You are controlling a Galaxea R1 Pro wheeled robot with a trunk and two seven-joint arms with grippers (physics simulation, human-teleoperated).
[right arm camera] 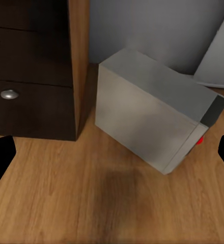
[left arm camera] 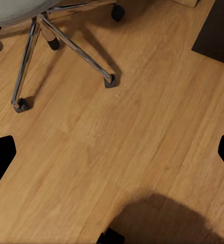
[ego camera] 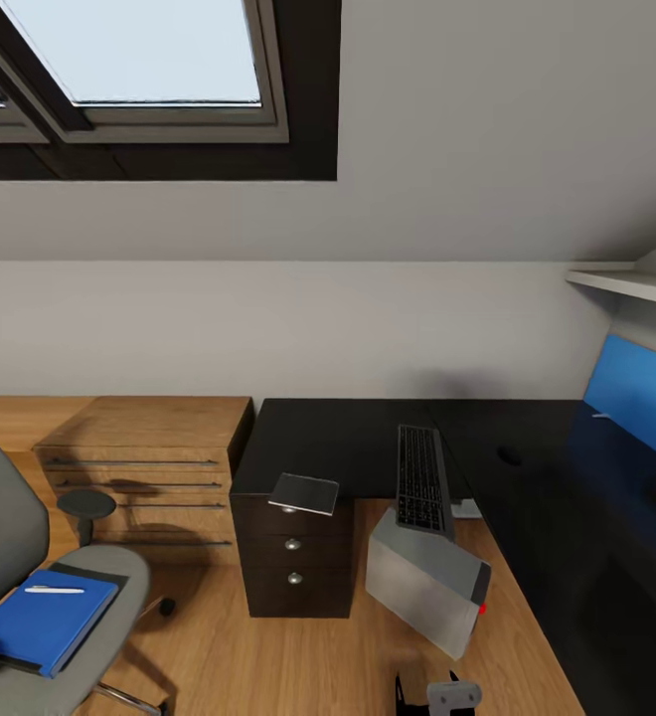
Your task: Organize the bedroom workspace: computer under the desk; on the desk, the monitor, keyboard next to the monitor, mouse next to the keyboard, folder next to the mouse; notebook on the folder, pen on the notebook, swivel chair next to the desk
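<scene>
Folder with pen on chair, cut off at the frame edge. Keyboard overhangs the surface edge above computer. Notebook on the corner. Jaws' state: both open.

— What's the floor made of?
— Light wood planks with visible grain and a soft satin sheen. The low cabinet is warmer wood with thin metal rails.
— And the tabletop?
— Glossy black, mirroring the blue wall panel. Its drawer unit is dark wood-grain with round brushed-metal knobs.
— The computer?
— Smooth matt grey casing.
— The swivel chair?
— Grey cloth upholstery, shiny metal spokes, black plastic casters. The folder looks smooth, faintly glossy blue.
</scene>
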